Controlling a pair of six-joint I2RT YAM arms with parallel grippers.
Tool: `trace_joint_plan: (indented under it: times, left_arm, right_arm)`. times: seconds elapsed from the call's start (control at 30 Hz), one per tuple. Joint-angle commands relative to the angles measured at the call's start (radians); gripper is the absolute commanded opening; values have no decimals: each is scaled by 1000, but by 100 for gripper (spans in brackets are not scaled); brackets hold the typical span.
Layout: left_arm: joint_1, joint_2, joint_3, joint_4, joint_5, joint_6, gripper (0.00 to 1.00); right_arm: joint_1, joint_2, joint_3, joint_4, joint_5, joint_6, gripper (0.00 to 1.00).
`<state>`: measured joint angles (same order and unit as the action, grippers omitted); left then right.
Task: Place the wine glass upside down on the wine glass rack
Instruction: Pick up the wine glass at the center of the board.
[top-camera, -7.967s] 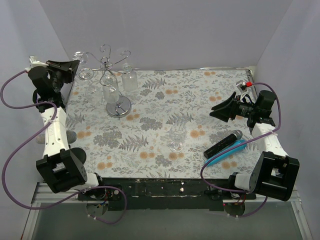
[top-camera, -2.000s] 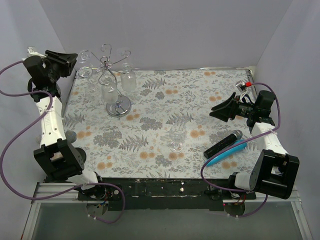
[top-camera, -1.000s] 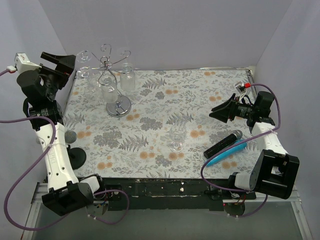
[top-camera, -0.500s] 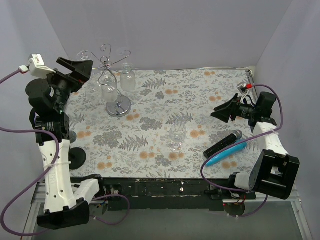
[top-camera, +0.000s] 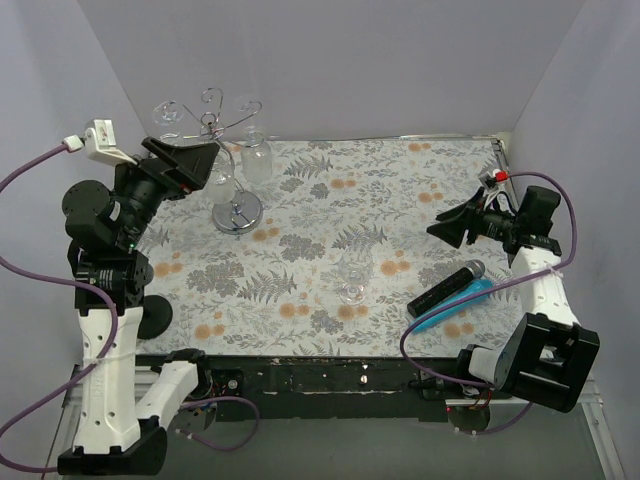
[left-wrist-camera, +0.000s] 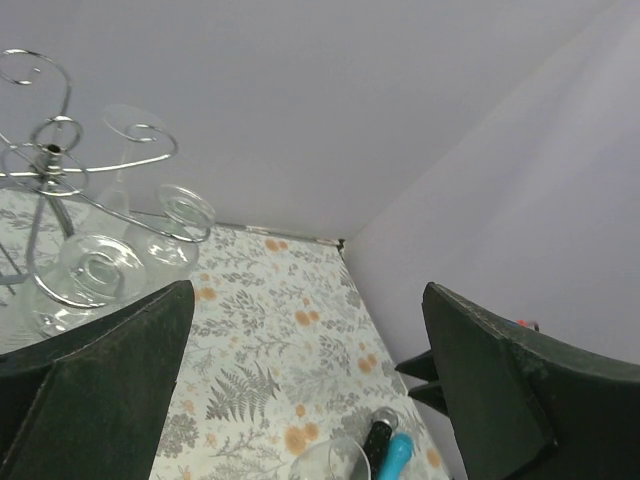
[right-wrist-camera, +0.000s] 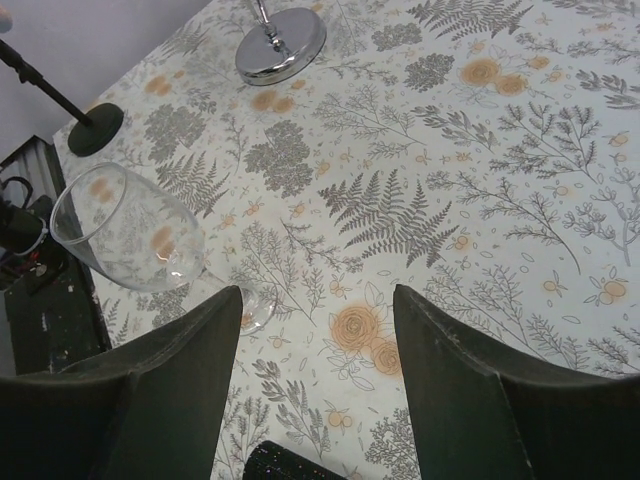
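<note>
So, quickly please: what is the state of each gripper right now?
Left gripper: open, holding nothing.
Right gripper: open, holding nothing; the wine glass is not gripped.

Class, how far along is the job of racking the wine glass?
Done: several glasses hang upside down on the wine glass rack. In hand: nothing; left gripper and right gripper are open and empty. Left: the wine glass standing upright on the table needs hanging.

Plain pale lilac walls (top-camera: 380, 70) enclose a table (top-camera: 420, 200) with a grey-and-orange floral top.
</note>
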<state>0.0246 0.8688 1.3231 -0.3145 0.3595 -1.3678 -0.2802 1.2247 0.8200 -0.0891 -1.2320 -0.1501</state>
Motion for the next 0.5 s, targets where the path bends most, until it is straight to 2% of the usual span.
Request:
trace_joint_plan:
  times: [0.0,0.2,0.47]
  left_arm:
    - [-72,-28,-16,11,61,65,98]
    - [-146,-83,-56,-3,82,116,98]
    - [-202,-139,-127,-18,110,148,98]
  right_arm:
    - [-4,-42,80,-182,52,-186,70]
    - [-4,-56,165,-403,129,-350,70]
    - [-4,-106,223,-483,178,-401,70]
